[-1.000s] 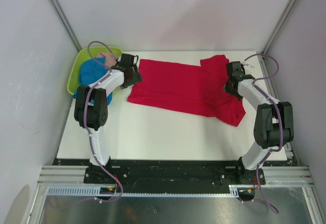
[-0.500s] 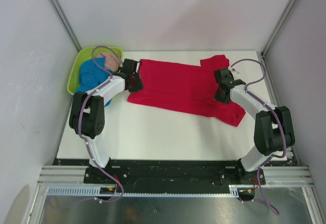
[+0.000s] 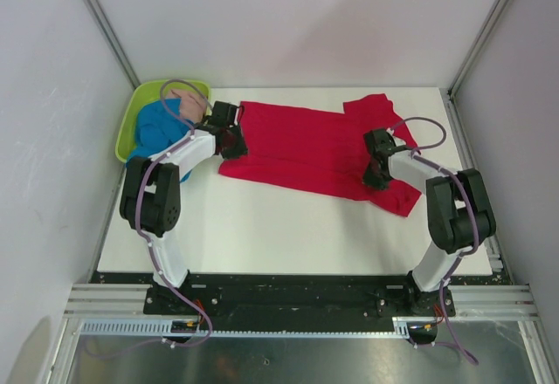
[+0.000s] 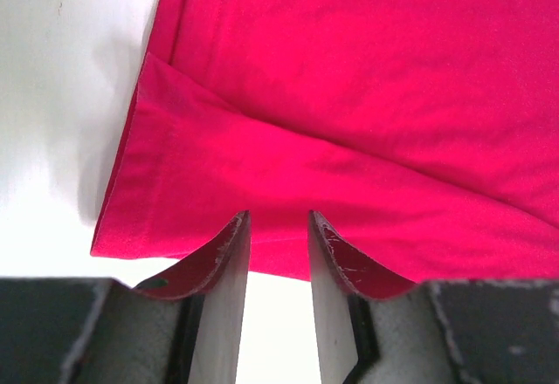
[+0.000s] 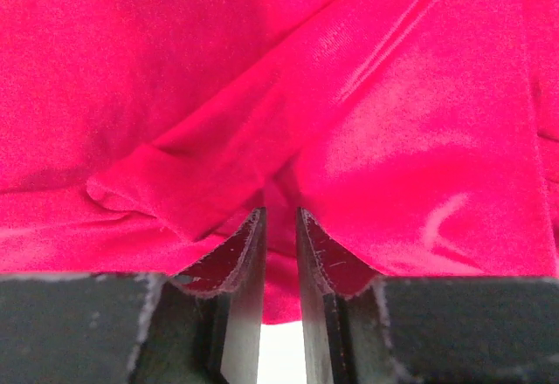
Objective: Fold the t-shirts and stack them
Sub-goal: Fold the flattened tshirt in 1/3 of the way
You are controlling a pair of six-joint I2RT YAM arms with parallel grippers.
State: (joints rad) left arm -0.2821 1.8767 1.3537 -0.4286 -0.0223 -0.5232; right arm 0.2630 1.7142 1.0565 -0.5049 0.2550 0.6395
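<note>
The red t-shirt (image 3: 306,144) lies spread across the far half of the white table, one sleeve up at the back right. At its left edge my left gripper (image 3: 236,146) is just above the hem. In the left wrist view the jaws (image 4: 278,218) have narrowed above the red hem (image 4: 262,227), with a slit of table showing behind. My right gripper (image 3: 374,177) is down on the shirt's rumpled right part. There the jaws (image 5: 279,214) are nearly together, with a ridge of red cloth (image 5: 281,253) between them. The blue t-shirt (image 3: 155,126) and the pink one (image 3: 186,100) lie in the basket.
The lime-green basket (image 3: 148,92) stands at the table's back left corner, just behind my left arm. Bare white table (image 3: 279,227) runs along the near side. Frame posts and grey walls close in both sides.
The left gripper slid over the shirt's left hem, narrowed and has since held still. The right gripper moved inward and nearer over the shirt's right part, its jaws closing on the cloth.
</note>
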